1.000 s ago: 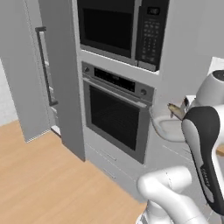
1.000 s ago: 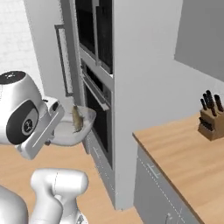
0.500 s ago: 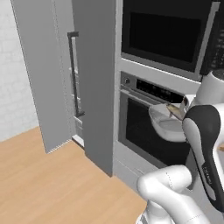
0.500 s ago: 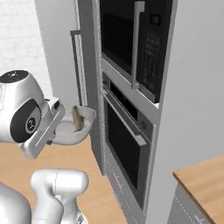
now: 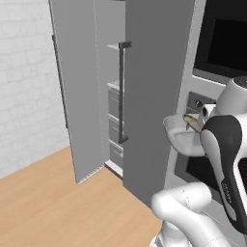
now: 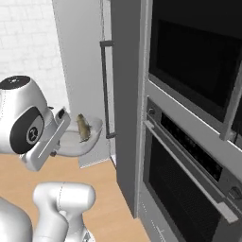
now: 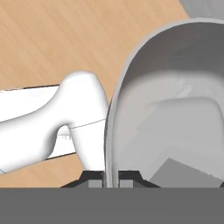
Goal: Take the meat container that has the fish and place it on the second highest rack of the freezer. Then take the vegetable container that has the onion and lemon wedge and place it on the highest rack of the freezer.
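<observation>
Grey meat container (image 6: 90, 137) with fish (image 6: 83, 126), gripper (image 7: 111, 178) clamped on its rim, beside open freezer (image 5: 120, 96)

Both base cameras are looking forward over the arm at the freezer (image 5: 144, 96), sharing it from opposite sides; the hand camera is peering close along the meat container's (image 7: 175, 109) rim.

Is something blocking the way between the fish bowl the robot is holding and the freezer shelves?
Yes. The meat container with the fish sits pinched in the shut gripper. The freezer is open, but its right door stands between the container and the shelves in the left base view. The robot likely must go around the door.
</observation>
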